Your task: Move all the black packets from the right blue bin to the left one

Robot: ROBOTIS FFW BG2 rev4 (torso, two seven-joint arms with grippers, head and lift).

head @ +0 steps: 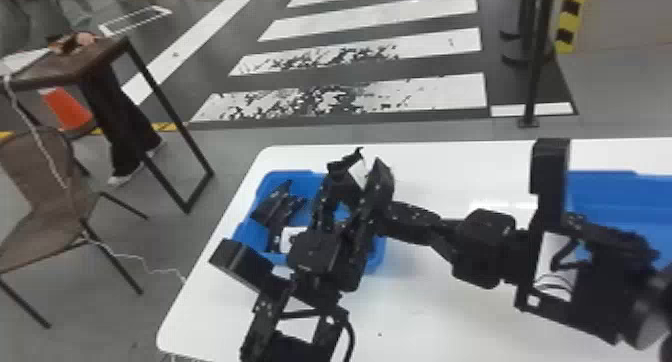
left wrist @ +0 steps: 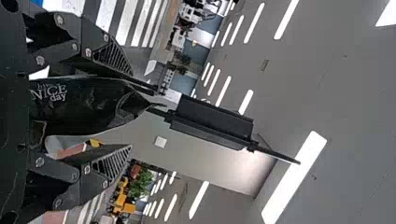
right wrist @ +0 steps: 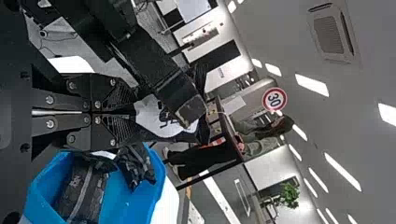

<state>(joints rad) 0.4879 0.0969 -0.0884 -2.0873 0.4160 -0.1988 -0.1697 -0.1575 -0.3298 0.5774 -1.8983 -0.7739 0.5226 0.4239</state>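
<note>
A glossy black packet [left wrist: 88, 105], pale-lettered, tapers between the left end effector's [head: 332, 173] wide-spread fingers; the right end effector [head: 412, 222], level, pinches it above the left blue bin [right wrist: 44, 189], where other black packets [right wrist: 84, 191] lie.

bright strip lights [left wrist: 294, 177] overhead; pale glare on the white table [head: 430, 306].
</note>
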